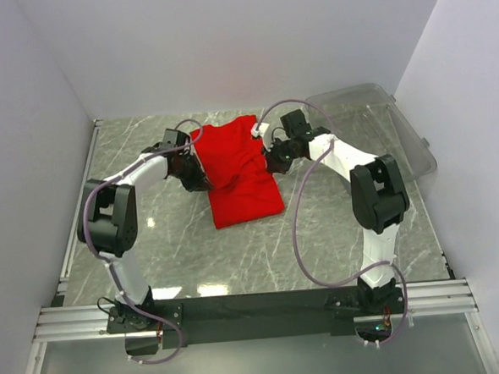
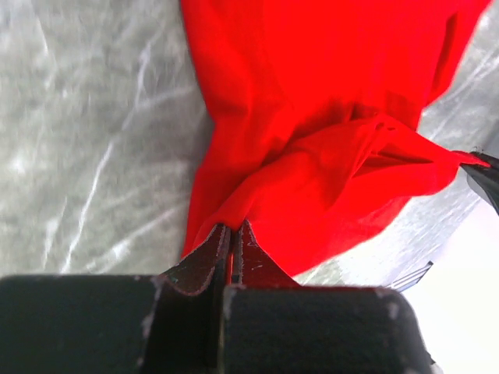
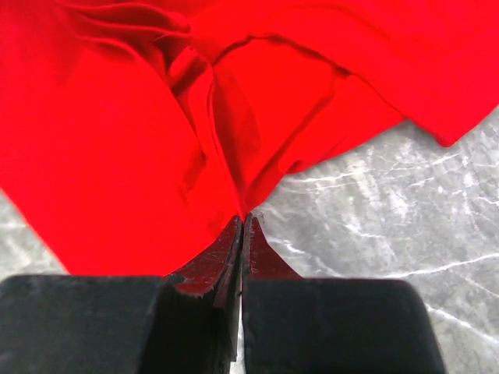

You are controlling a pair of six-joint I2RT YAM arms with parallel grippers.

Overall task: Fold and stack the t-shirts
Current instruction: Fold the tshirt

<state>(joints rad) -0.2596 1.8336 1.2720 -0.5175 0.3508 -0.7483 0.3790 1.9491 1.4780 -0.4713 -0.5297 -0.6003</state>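
One bright red t-shirt (image 1: 236,171) lies partly folded on the marble table, between the two arms. My left gripper (image 1: 200,180) is shut on the shirt's left edge, with cloth pinched at its fingertips (image 2: 232,227). On the other side, my right gripper (image 1: 271,162) is shut on the right edge. In the right wrist view the red fabric (image 3: 156,140) bunches into the closed tips (image 3: 245,218). A raised fold of the t-shirt (image 2: 335,171) stretches between the two grips.
A clear plastic bin (image 1: 377,132) leans at the back right against the wall. White walls close in the table (image 1: 186,259) on the left, back and right. The arm bases sit on a metal rail (image 1: 257,309) at the near edge.
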